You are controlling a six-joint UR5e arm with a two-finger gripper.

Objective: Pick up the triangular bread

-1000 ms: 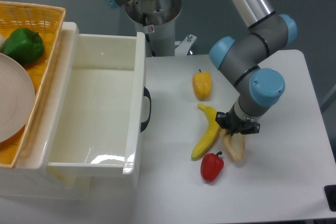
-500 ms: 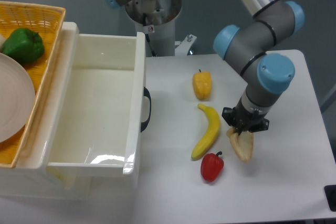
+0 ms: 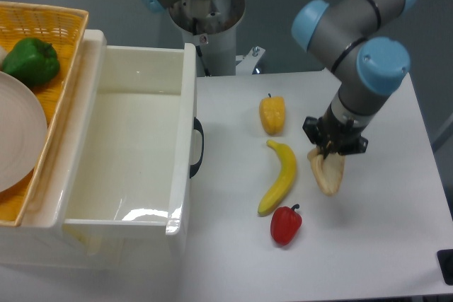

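Lifted higher — triangular bread hangs tip-down; jaws clamped.

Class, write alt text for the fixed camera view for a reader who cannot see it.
The gripper holds the triangular bread by its top end above the white table, right of a banana. A red pepper lies below.

White table — banana, peppers

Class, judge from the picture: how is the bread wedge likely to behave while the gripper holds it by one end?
The bread hangs from the gripper by its upper end without drooping, so it is probably stiff. It looks light for its size. Pinched only at one end, it may swing or slip; its flat wedge shape suggests it would not roll.
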